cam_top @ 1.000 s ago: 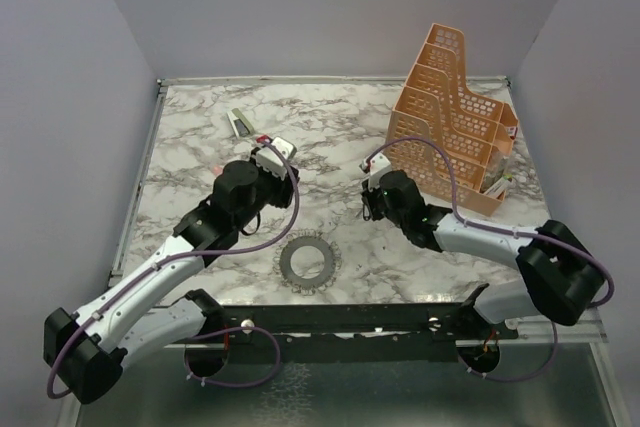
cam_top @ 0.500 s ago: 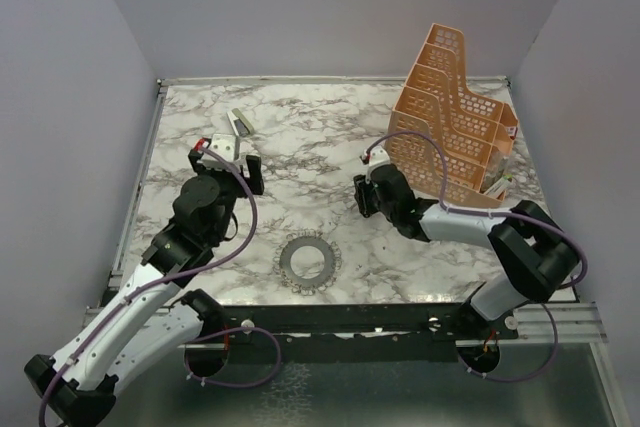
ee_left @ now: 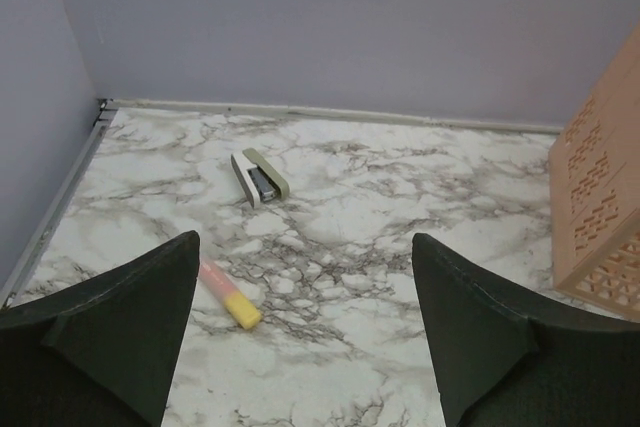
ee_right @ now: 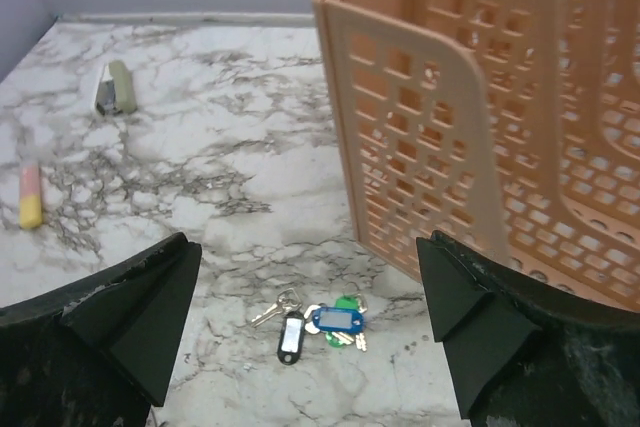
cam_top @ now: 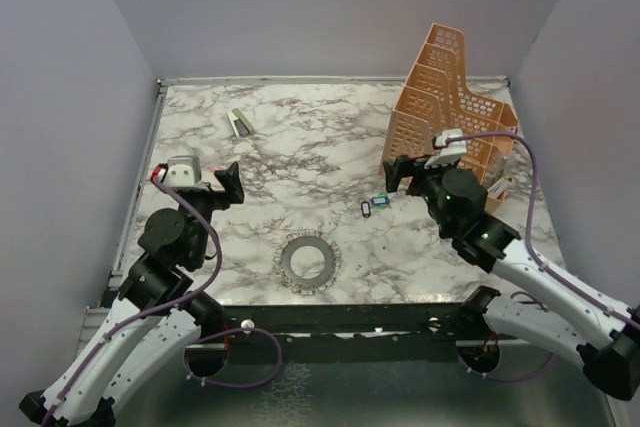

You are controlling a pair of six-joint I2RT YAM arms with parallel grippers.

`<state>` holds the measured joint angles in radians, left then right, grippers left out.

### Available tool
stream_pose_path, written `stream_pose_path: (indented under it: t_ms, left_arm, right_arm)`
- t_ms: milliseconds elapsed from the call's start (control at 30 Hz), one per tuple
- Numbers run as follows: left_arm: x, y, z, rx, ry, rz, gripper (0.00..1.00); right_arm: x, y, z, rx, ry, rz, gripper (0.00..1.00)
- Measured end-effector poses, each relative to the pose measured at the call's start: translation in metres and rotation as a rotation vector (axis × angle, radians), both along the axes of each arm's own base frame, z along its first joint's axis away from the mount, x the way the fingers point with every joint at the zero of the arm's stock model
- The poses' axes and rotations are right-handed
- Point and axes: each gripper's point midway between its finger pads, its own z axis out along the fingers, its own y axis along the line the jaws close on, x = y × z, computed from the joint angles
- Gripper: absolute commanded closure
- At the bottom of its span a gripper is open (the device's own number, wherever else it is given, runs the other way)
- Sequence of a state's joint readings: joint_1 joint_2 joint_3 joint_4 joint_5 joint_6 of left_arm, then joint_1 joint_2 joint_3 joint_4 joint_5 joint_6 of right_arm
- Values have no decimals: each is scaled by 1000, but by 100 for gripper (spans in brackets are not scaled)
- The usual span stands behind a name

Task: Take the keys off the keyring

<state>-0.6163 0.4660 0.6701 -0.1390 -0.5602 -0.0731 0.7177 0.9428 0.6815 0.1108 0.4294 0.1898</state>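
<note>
- Well, my right gripper [ee_right: 305, 239] hung wide open, empty; the keys [ee_right: 285, 304] lay just ahead below it, already off their keyring [ee_right: 312, 312], beside the rack [ee_right: 440, 52].
- My left gripper [ee_left: 305, 237] gaped empty too, well left of them, likely clear for a regrasp.

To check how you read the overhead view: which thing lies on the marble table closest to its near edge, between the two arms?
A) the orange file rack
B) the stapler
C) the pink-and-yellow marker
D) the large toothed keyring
D: the keyring lies flat just ahead of the front edge, whereas the stapler sits far back on the left and the orange file rack stands at the right rear.
</note>
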Motion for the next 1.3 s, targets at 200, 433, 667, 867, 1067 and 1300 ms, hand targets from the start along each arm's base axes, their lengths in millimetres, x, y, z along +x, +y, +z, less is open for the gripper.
stream_pose_path:
  t_ms: [200,433,667,867,1067,1300]
  left_arm:
    - [-23,22,18,-84,-69,38,8]
    - [-43,41,27,-156,-113,64,2]
    - [-60,60,27,-209,-140,109,1]
    - [-76,83,20,-277,-183,175,1]
    - [-69,86,-1,-244,-139,223,1]
    - [-69,89,-4,-239,-131,244,1]
  right_arm:
    - [-30,-53,43,10,-69,-115,0]
    - [-62,-106,72,33,-113,-246,0]
    - [-88,-148,80,110,-139,-370,0]
    - [-105,-167,73,171,-176,-397,0]
    - [-116,-184,74,222,-197,-448,0]
    - [-123,-192,75,248,-213,-463,0]
